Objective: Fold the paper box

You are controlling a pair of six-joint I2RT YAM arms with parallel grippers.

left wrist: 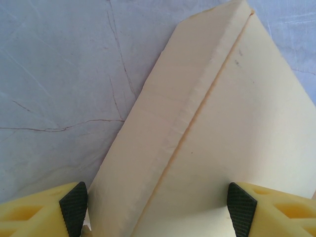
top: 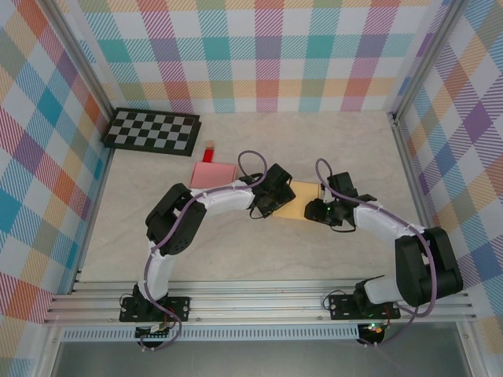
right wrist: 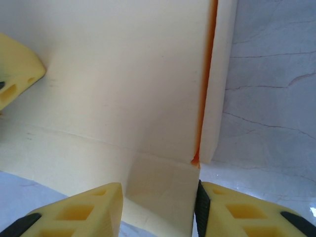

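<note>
The left pincer (left wrist: 157, 207) stands wide over the left end of the paper box (top: 302, 198), which lies on the bench (top: 236, 251) between the arms. The right pincer (right wrist: 158, 210) is half closed about a small flap — gripping or not, I cannot tell. Best, I think: the left holds the panel down, the right lifts along the crease.

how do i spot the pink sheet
Start at the checkerboard in the far left corner and look slightly nearer and right. The pink sheet lies flat there, bigger and paler than the small red block beyond it; the paper box is tan.
</note>
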